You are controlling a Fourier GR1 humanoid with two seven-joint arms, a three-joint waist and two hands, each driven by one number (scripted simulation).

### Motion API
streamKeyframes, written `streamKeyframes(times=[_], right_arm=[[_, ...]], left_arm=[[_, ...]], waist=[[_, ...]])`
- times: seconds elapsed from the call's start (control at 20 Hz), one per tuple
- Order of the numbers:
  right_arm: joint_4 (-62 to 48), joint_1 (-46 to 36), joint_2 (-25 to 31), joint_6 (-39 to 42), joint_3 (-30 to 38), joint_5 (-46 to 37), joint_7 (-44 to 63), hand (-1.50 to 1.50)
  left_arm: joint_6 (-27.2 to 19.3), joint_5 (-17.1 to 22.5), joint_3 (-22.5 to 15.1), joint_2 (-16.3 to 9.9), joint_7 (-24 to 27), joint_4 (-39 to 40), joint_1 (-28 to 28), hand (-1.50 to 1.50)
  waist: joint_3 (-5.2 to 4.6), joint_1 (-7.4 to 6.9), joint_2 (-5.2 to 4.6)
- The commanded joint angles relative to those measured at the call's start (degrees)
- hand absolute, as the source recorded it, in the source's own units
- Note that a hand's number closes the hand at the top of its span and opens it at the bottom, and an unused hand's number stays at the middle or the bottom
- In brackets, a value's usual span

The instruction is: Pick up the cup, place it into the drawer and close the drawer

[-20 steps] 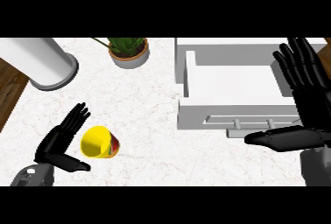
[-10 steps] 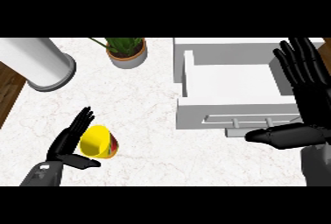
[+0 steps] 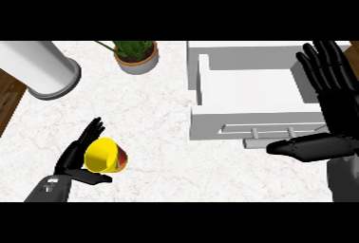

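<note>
We saw the black left hand (image 3: 79,159) low on the white marble counter (image 3: 154,114), its fingers straight and pointing up, thumb spread below. The yellow cup with a red band (image 3: 105,155) stood upright just right of this palm, touching it. The black right hand (image 3: 324,90) stood open beside the open white drawer (image 3: 249,95), fingers stretched upward, thumb pointing left over the drawer handle (image 3: 270,129).

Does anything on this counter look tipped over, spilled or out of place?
The yellow cup stands upright on the counter, against the left hand, not tipped over. Nothing looks spilled. The white drawer stands open, and the potted plant is upright.
</note>
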State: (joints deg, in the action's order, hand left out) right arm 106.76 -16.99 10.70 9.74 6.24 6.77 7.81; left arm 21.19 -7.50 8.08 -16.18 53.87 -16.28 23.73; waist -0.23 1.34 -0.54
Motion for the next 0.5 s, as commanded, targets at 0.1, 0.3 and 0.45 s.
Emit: streamKeyframes(times=[0.1, 0.3, 0.45], right_arm=[[-4.75, -2.91, 0.86, 0.61, 1.2, 0.06, -1.44, -1.5], [-2.26, 0.46, 0.47, 1.24, 0.38, -0.04, -1.76, -1.5], [-0.49, -0.28, 1.31, 0.76, 1.73, 1.07, 0.35, -1.5]], left_arm=[[4.84, -0.4, 0.17, 0.15, 7.13, 3.54, 3.37, -1.5], [5.44, -0.95, -1.02, 3.43, 8.1, 3.33, 2.96, -1.5], [10.51, 0.26, -0.36, 2.12, 5.18, 4.42, 5.28, -1.5]], waist=[[-0.05, 0.18, -0.36], [0.02, 0.01, -0.06], [-0.05, 0.57, -0.16]])
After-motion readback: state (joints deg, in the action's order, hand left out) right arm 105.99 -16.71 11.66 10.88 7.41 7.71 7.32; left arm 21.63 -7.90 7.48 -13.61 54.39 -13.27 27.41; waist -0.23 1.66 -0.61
